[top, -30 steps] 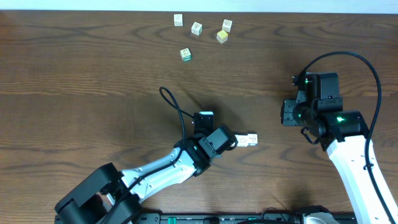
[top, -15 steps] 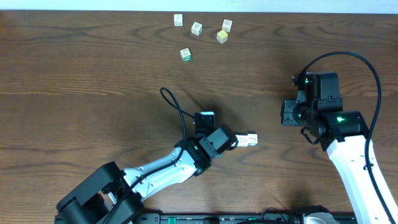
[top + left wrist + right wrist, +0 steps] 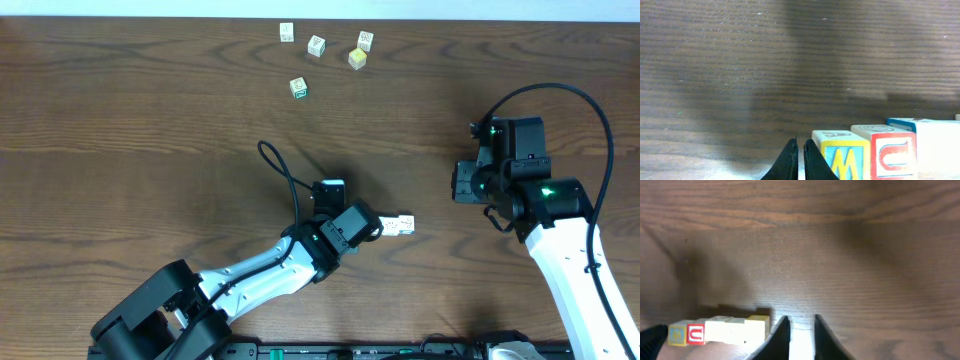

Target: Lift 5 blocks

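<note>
**Lot: one row of alphabet blocks, table centre**

Small wooden alphabet blocks (image 3: 398,225) lie side by side in a short row near the middle of the dark brown wooden table (image 3: 130,150). The row rests on the table.

- **Faces seen from the left wrist:**
  - a blue-edged yellow block lettered M (image 3: 842,155)
  - a whitish block with a red-bordered U (image 3: 890,152)
  - a whitish block with a blue edge (image 3: 932,142)
- **Left gripper (image 3: 800,147):** clenched with nothing between its black fingers, just beside the M block.
- **Right gripper (image 3: 801,322):** to the right of the row and well apart from it. Its fingers are narrowly parted with a pale strip between them. It grasps nothing.
- **Far edge of the table:**
  - three whitish cubes (image 3: 316,45)
  - one pale yellow cube (image 3: 357,58)
  - one green-bordered cube (image 3: 298,88), slightly nearer
</note>
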{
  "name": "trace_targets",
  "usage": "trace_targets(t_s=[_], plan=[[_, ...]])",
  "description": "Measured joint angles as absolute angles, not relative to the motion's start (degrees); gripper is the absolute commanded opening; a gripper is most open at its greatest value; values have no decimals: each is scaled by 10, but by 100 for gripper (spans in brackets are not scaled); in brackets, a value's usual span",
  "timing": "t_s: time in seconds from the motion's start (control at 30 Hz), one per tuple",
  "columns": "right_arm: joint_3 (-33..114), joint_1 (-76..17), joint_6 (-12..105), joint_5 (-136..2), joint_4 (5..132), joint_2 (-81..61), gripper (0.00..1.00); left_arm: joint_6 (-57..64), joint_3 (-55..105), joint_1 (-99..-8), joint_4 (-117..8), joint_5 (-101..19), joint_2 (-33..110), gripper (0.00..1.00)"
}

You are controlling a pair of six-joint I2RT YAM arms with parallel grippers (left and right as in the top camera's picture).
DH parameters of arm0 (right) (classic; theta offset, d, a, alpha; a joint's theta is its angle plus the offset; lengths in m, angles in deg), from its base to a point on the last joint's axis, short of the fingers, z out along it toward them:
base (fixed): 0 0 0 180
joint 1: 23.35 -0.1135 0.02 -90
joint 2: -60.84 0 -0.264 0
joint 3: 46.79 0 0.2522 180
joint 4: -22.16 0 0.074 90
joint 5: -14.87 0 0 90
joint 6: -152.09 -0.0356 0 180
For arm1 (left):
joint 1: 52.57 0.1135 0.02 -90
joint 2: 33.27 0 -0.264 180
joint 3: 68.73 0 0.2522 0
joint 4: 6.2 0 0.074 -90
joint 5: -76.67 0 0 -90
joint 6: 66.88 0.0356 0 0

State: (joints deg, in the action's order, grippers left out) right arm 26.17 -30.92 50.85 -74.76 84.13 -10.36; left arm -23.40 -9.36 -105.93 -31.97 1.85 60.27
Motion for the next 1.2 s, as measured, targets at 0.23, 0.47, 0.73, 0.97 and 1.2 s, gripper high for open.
trace_targets(t_s=[0.23,0.47,0.73,0.97,1.2], plan=[[262,-309,497,-743,852,-104,1,-234,-94,-1059,-335,19,603,7],[262,-309,491,-732,840,-139,1,-234,-94,-1059,-335,19,603,8],[262,-310,491,-704,844,-210,1,-234,-94,-1059,-337,19,603,7],[262,-316,491,-697,864,-243,1,-234,-94,-1059,-337,19,603,7],[253,-352,489,-693,874,-249,1,-234,-94,-1059,-337,20,603,8]])
